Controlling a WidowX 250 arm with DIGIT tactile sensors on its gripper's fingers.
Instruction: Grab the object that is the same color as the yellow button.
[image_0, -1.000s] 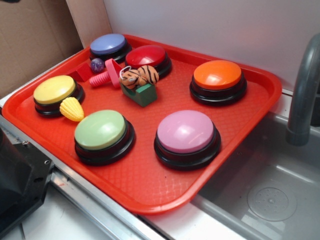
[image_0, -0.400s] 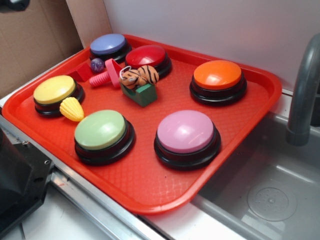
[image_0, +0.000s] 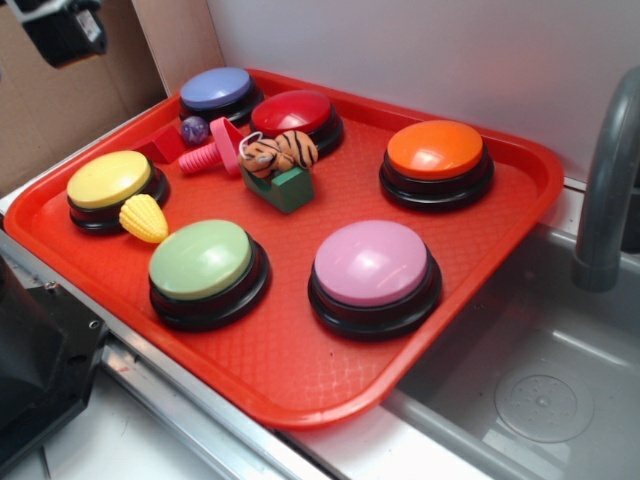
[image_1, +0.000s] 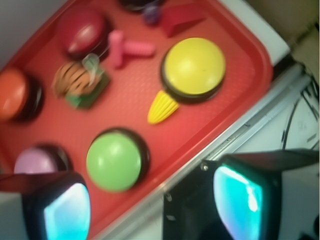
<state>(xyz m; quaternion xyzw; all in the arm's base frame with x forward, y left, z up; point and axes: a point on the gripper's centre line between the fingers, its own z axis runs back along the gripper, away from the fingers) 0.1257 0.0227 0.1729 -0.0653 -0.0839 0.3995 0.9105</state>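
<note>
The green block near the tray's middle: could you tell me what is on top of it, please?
A striped tiger toy lies on the green block, covering its top face; only the block's sides show. Whether anything sits between them is hidden.

The scene was recorded from two positions. The exterior view was taken from in front of and above the red tray (image_0: 300, 390), angled down across it toward the white back wall (image_0: 400, 50), with the sink (image_0: 540, 390) at right. The wrist view was taken from high above the tray's near edge, looking steeply down. The yellow button (image_0: 108, 180) (image_1: 194, 66), the corn cob (image_0: 144, 218) (image_1: 163, 106) and the green button (image_0: 200, 258) (image_1: 113, 161) were captured in both.
</note>
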